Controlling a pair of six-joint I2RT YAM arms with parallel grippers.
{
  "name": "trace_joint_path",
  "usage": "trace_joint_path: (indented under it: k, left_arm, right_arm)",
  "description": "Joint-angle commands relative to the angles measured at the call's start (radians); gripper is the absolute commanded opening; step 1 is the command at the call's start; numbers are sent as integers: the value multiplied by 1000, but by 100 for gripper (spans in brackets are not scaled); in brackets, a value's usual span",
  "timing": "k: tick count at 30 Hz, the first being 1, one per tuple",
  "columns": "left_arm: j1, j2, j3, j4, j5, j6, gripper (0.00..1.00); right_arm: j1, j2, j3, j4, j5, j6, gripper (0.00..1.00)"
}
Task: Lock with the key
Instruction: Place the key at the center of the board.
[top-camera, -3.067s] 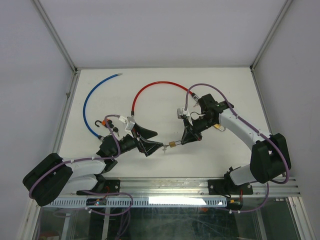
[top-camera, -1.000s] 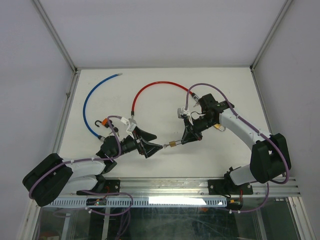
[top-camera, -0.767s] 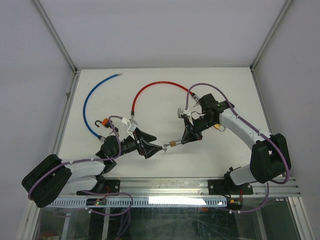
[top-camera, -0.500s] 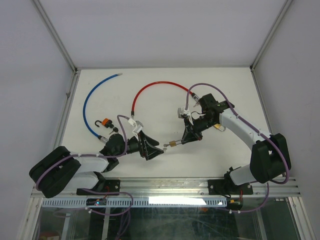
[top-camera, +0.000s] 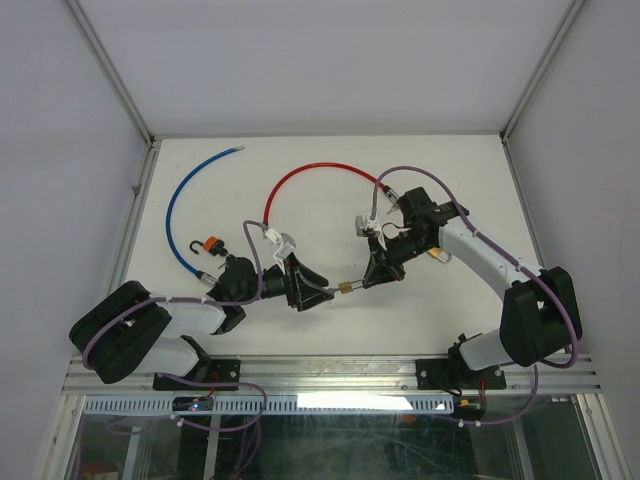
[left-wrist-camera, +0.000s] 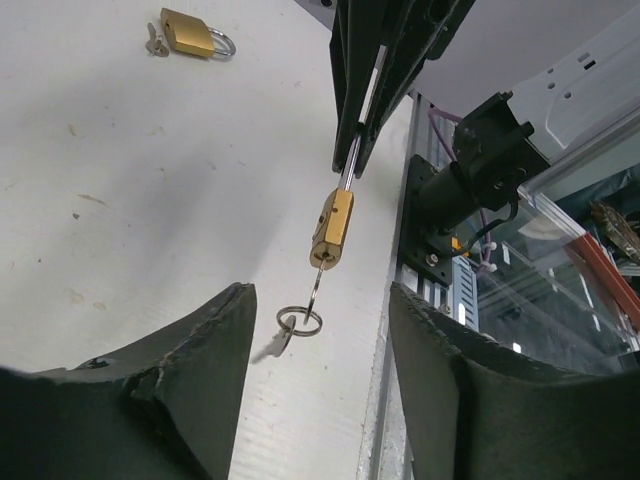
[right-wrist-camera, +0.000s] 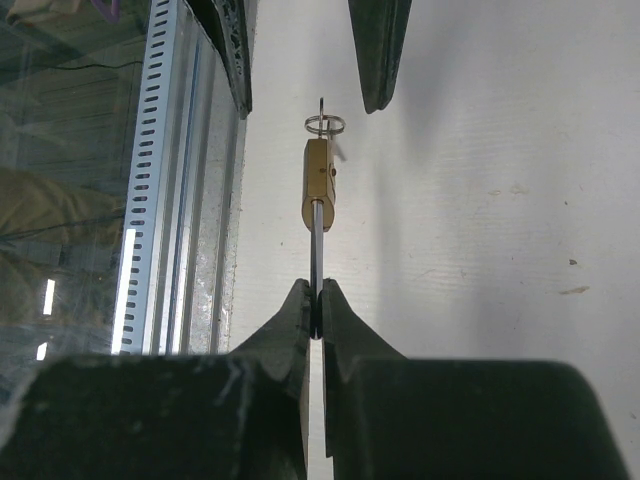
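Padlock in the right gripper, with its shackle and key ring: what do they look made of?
The padlock body looks like brass: yellow-gold with a dull satin sheen. The shackle is probably steel: silvery, with a bright line of reflection along it. The key ring is a thin silvery wire loop, likely steel too, though it is too small to be sure.
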Motion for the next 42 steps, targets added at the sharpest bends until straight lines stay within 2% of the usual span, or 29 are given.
trace_joint_path:
  k: [1,5,14,23,35,42]
  left_arm:
    - [7,13,60,-24,31,51,53]
    - [7,24,86,-60,51,65,40]
    - [7,26,119,-114,101,100,31]
    - [7,29,163,-193,99,137,30]
    - [7,-2,223,-384,81,212,31]
    - [6,-10,244,-420,92,231,18]
  right_arm:
    - [-4,-29,34,-2,-58,-14,0]
    - [-4,-28,34,-2,-60,-15,0]
    - [-5,-28,35,-2,-60,-14,0]
    - [-5,-25,34,-3,-63,-14,0]
    - [-5,-24,33,-5,-64,-15,0]
    - [-4,-22,32,-5,-66,-15,0]
